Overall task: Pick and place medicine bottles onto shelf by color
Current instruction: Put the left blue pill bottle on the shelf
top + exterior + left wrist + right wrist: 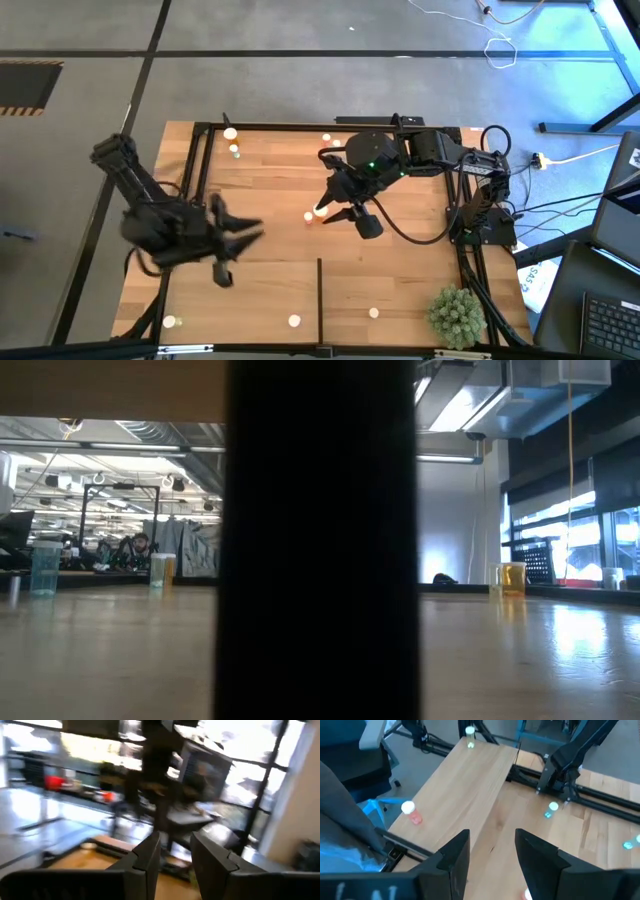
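Note:
Small white-capped medicine bottles stand scattered on the table. One orange and one pinkish-red bottle [309,215] stand mid-table, two [232,142] at the far left and two [327,138] at the far edge. Three more stand upright on the pale shelf [250,300] along the near edge: one [170,322] and another [293,321] left of its dark divider [320,295], one [373,313] right of it. My right gripper [335,208] hovers high beside the mid-table bottles, open and empty [492,837]. My left gripper [245,238] is raised over the table's left half, its fingers slightly apart with nothing between them [175,847].
A spiky green plant ball [457,315] sits at the near right corner. A black frame [200,180] runs along the table's edges. In the low view a wide dark upright [320,540] blocks the middle. The right wrist view shows the shelf [465,785] with a pinkish-red bottle [412,814] and a yellow-green one.

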